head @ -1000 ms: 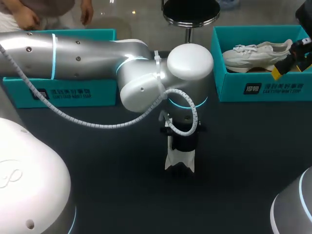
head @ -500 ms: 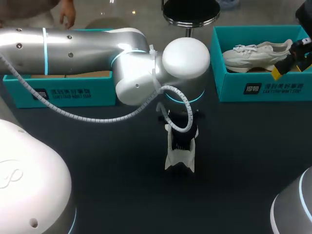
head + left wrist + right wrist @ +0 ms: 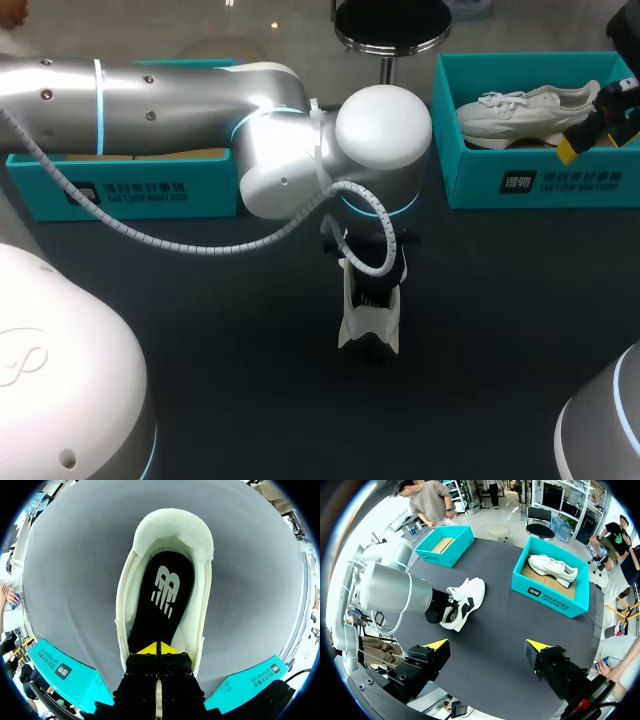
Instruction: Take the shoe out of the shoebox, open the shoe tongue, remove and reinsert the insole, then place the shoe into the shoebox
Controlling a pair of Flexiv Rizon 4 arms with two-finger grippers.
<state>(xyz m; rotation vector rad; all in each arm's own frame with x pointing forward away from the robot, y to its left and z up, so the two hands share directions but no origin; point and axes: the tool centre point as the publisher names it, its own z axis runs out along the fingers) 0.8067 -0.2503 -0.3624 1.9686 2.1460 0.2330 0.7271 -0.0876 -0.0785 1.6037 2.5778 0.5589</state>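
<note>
left gripper (image 3: pixel 159 648): tips pressed together
insole (image 3: pixel 162 595): smooth black, ahead of tips
shoe (image 3: pixel 172 527): white, mesh heel
right gripper (image 3: pixel 487 645): spread wide

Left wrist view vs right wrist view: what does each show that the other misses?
Left wrist only: the black insole inside the shoe, with the left gripper over it, tips together. Right wrist only: the second shoe lying in one shoebox, the empty shoebox with its bare cardboard floor, the left arm, and the open right gripper. Both: that first shoe and the teal walls of the two shoeboxes.
</note>
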